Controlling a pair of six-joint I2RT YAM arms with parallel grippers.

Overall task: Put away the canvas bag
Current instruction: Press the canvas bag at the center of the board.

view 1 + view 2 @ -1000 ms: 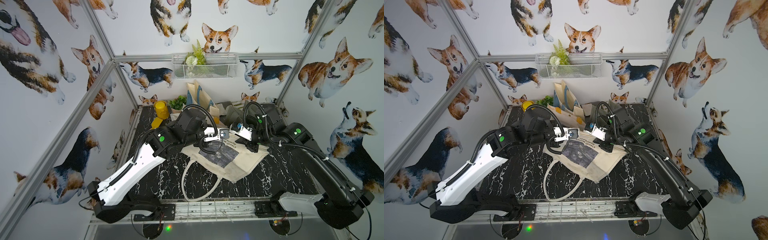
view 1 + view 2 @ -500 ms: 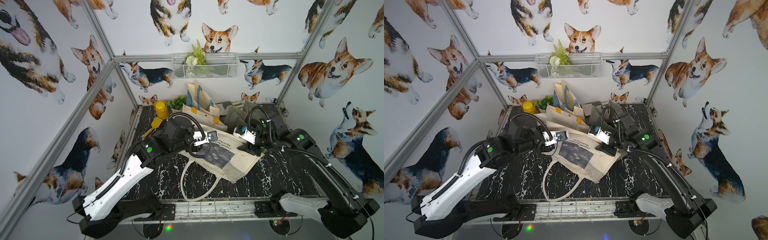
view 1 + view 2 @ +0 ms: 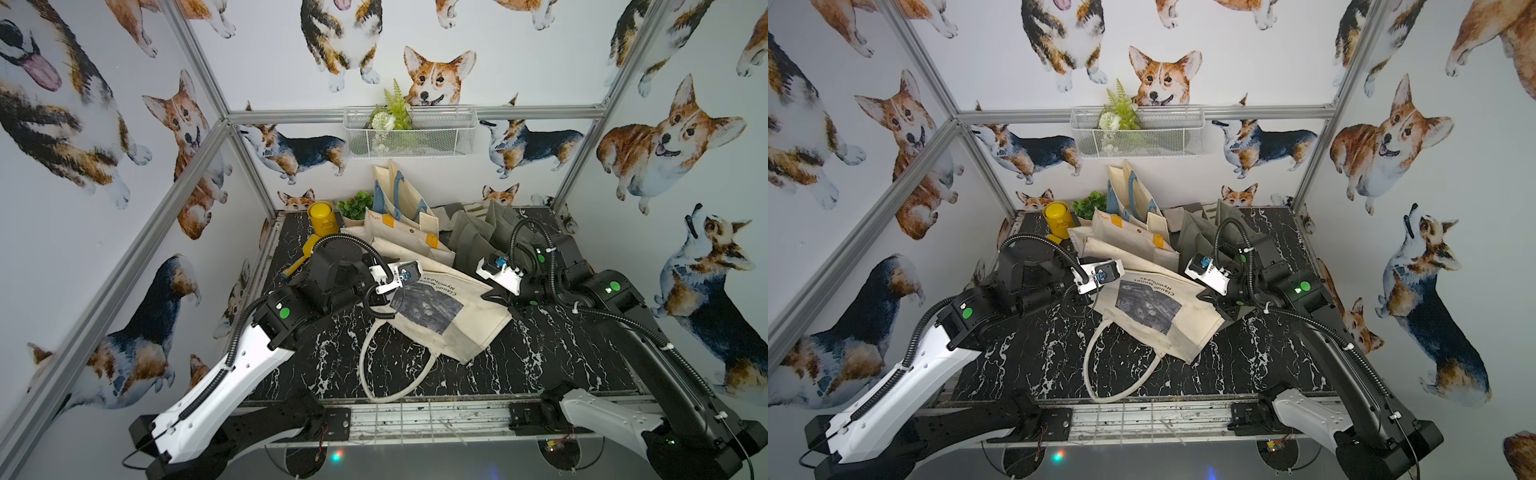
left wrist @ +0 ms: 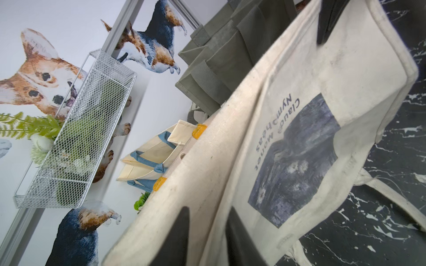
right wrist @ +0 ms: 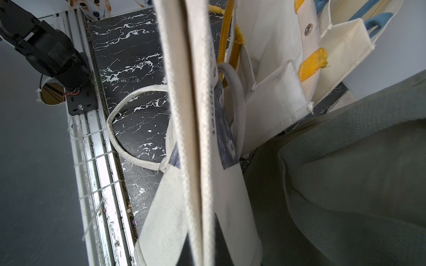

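While the left arm (image 3: 232,374) slopes up from its base at the front-left corner and bends at the elbow, its forearm reaches across to the far-left part of the canvas bag (image 3: 465,328). The left end effector (image 4: 207,211) has its two dark fingers (image 4: 182,230) spread apart, with the bag's cream edge running through the gap. I honestly can't tell if either finger touches the cloth.

The right arm (image 3: 648,353) climbs from the front-right corner, folds back over itself, and points its wrist inward. The right end effector (image 3: 494,297) is clamped tight on the bag's right edge, and the wrist view shows that seam running straight down the middle.

The bag sits mid-bench, tilted. Its far edge is held up in front of the cream tote (image 3: 407,232) with yellow tabs, and its near part lies on the marble. The dark painted print faces up, and the handle loop (image 3: 365,365) flops toward the front rail.

Room stuff: the bench (image 3: 561,353) is black marble with white veins. Grey-green bags (image 3: 478,232) stand at the back right, with a yellow canister (image 3: 320,216) and a little green plant (image 3: 355,205) back left. A white wire basket (image 3: 407,137) with fake greenery hangs on the rear wall. Corgi wallpaper (image 3: 436,79) is everywhere, framed by aluminium rails.
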